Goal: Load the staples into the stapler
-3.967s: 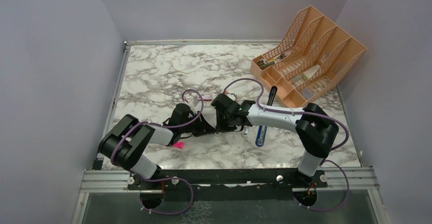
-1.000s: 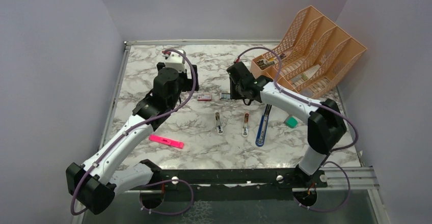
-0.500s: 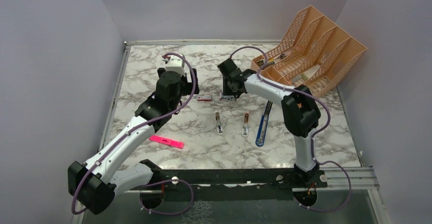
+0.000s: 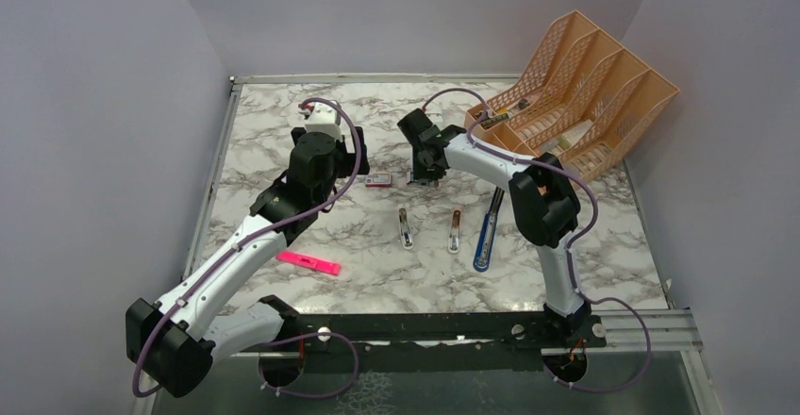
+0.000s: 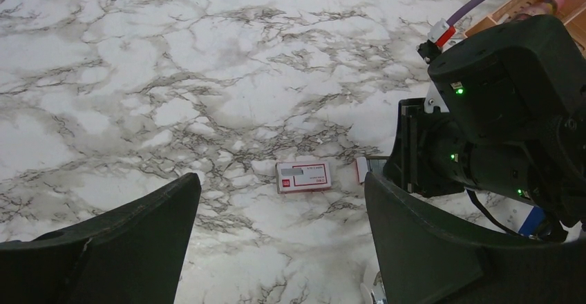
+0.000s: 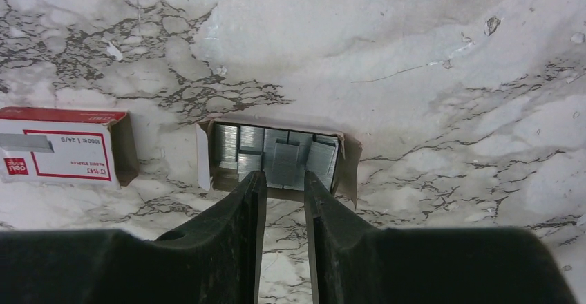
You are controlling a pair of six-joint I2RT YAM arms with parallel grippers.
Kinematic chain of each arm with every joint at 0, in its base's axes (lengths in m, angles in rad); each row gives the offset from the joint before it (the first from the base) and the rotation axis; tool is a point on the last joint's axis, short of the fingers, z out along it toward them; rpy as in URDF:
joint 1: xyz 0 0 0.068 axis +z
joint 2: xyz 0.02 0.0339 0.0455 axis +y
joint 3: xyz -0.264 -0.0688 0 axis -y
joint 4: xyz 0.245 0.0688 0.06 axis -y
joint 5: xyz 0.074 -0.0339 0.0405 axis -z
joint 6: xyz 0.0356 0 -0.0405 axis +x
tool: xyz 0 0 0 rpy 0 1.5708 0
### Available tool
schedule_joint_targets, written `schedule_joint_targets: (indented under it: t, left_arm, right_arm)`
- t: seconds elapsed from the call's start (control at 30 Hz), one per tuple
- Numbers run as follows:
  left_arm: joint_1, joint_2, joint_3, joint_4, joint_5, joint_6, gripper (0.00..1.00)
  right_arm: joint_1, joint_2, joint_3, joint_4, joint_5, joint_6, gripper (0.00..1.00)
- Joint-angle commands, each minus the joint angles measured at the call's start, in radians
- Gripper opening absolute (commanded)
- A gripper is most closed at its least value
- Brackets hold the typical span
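Observation:
The staples [image 6: 276,153] are grey blocks packed in an open cardboard tray [image 4: 415,179], with its red-and-white box [image 4: 379,180] just to the left. My right gripper [image 6: 283,178] is down at the tray's front edge. Its narrow jaws are parted over one block, which still lies in the tray. My left gripper [image 5: 280,249] hangs wide open above the marble, short of the box [image 5: 303,177], with nothing in it. Two short metal-tipped pieces [image 4: 404,228] [image 4: 455,231] and a long blue bar [image 4: 488,231] lie mid-table. I cannot tell which of them is the stapler.
A pink highlighter [image 4: 308,262] lies front left. An orange desk organiser [image 4: 571,104] stands at the back right corner. Grey walls close in the table on three sides. The right wrist housing [image 5: 504,110] sits close to my left gripper's right finger.
Since four seconds ago both arms have moved from the table's middle to the back. Over the last second the right gripper shifted slightly left onto the tray and its jaws narrowed. The left arm barely moved.

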Motion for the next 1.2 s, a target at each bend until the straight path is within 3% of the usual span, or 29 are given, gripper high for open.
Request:
schedule_joint_targets:
  t: [0.0, 1.17]
  left_arm:
    - [0.007, -0.009, -0.004, -0.014, -0.027, -0.007, 0.88]
    - [0.006, 0.017, -0.002, -0.02, -0.032, -0.007, 0.89]
  right_arm:
    - [-0.006, 0.023, 0.027, -0.038, 0.022, 0.013, 0.31]
    - [-0.007, 0.062, 0.024, -0.023, -0.031, 0.017, 0.31]
